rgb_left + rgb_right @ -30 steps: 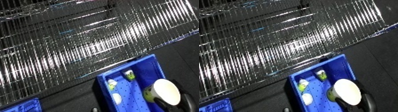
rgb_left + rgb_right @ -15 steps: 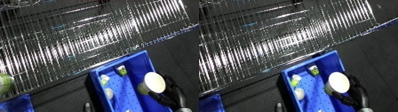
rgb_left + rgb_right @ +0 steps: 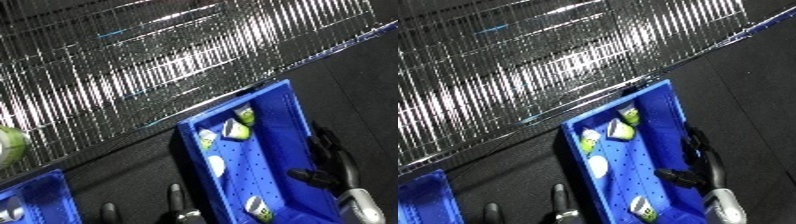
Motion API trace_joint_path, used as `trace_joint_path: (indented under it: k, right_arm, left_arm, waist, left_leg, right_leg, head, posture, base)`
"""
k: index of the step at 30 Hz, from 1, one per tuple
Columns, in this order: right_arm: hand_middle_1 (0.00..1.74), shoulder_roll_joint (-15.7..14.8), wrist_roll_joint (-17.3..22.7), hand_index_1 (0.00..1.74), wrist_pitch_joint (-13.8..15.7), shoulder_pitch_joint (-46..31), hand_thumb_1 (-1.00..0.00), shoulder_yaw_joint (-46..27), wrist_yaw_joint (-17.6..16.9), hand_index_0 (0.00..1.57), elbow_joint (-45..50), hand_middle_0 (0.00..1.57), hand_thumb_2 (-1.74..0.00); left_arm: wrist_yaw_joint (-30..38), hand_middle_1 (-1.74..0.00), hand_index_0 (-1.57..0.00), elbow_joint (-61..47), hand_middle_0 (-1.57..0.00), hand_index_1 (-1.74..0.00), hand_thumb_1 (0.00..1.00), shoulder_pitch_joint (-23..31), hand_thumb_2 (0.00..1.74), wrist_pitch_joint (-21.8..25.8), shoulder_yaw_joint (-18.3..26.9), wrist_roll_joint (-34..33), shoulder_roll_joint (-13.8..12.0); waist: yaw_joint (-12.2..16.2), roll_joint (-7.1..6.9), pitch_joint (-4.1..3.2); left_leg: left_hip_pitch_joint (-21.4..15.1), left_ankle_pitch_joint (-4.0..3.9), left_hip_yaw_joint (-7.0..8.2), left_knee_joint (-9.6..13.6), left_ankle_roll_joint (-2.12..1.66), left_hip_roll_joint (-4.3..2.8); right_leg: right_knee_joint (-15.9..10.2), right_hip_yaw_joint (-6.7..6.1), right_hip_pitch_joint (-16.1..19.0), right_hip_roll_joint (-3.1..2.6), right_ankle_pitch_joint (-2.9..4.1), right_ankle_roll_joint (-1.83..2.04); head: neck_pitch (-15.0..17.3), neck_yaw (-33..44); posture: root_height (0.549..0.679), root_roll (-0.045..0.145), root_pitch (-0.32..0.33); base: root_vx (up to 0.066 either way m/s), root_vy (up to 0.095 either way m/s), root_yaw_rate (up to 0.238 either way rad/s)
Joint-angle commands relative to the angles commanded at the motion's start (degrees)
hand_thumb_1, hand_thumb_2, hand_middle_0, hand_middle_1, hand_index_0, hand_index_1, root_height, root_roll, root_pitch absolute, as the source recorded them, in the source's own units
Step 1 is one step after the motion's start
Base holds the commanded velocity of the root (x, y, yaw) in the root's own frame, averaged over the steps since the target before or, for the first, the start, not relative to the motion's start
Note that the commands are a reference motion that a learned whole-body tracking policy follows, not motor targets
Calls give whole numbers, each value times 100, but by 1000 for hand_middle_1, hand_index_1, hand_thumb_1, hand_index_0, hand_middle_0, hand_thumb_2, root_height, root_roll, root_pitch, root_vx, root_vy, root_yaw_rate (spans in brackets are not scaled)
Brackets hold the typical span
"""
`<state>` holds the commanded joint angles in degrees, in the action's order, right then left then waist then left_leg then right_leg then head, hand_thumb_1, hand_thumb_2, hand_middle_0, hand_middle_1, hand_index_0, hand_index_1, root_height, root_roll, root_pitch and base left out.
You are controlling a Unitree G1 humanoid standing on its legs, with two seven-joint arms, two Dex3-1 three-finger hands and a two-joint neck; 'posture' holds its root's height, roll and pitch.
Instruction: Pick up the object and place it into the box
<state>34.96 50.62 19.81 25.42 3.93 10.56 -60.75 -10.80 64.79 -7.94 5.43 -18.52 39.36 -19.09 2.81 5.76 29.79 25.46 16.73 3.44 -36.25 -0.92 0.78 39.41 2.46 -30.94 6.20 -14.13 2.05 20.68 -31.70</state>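
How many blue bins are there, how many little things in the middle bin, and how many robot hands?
Blue bins: 2 (middle bin, corner bin)
Little things in the middle bin: 5
Robot hands: 2 (left hand, right hand)
Total: 9

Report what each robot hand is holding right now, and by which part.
Nothing is held. The right robot hand hangs with relaxed fingers over the blue bin, above the cups inside. The left robot hand shows only empty fingertips.
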Motion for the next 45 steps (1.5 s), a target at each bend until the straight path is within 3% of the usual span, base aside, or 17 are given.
trace_joint_path:
  k: [10,16,19,24,29,38,45]
  right_arm:
    - [0,-355,-944,0,-263,91,0,769,17,0,515,0,0]
    - [0,-602,-1071,0,-644,191,0,1103,40,0,680,0,0]
    - [0,-719,-979,0,-908,235,0,1220,167,0,654,0,0]
    - [0,-850,-1139,0,-1301,259,0,1433,104,0,549,0,0]
    - [0,-980,-1095,0,-1549,259,0,1551,52,0,219,0,0]
    - [0,-1208,-936,0,-1446,186,0,1571,-19,0,-243,0,0]
    - [0,-1303,-955,0,-1386,100,0,1622,-4,0,-381,0,0]
  left_arm:
    - [4,0,0,43,0,0,0,-233,0,-213,132,-192,-185]
    - [-39,0,0,215,0,0,0,-548,0,-355,154,-364,-292]
    - [-107,0,0,339,0,0,0,-691,0,-359,154,-457,-341]
    - [-181,0,0,409,0,0,0,-738,0,-295,134,-640,-378]
    - [-235,0,0,432,0,0,0,-720,0,-241,131,-757,-396]
    - [-273,0,0,488,0,0,0,-715,0,-128,112,-831,-364]
    - [-268,0,0,496,0,0,0,-682,0,2,173,-760,-391]
  waist:
    - [-155,-233,0]
    - [-307,-311,0]
    - [-389,-343,0]
    - [-516,-393,0]
    - [-641,-430,0]
    - [-820,-462,0]
    - [-902,-540,0]
  left_leg:
    - [-169,-119,-119,154,-27,-63]
    - [-287,-339,-263,425,-70,-109]
    - [-326,-390,-315,466,-81,-119]
    - [-333,-384,-364,392,-91,-127]
    - [-321,-361,-410,281,-72,-108]
    - [-233,-316,-475,133,-27,-92]
    - [-197,-305,-523,108,-27,-102]
  right_leg:
    - [-110,103,262,-20,-35,4]
    - [-119,224,417,-4,-117,36]
    - [-136,300,490,35,-130,56]
    - [-176,394,600,86,-135,63]
    - [-186,460,687,115,-160,47]
    - [-13,596,692,180,-261,38]
    - [45,656,708,186,-318,36]
  head:
    - [289,2083]
    - [326,3419]
    - [254,3822]
    - [130,4401]
    - [-136,5189]
    - [-626,6359]
    - [-638,6723]
  posture:
    - [647,76,74]
    - [647,70,67]
    - [648,68,62]
    - [649,67,53]
    - [650,66,43]
    - [646,59,34]
    - [645,53,31]
  base:
    - [-23,-49,115]
    - [-5,-69,215]
    - [12,-69,261]
    - [19,-62,233]
    - [34,-41,147]
    - [18,-16,69]
    - [10,4,39]
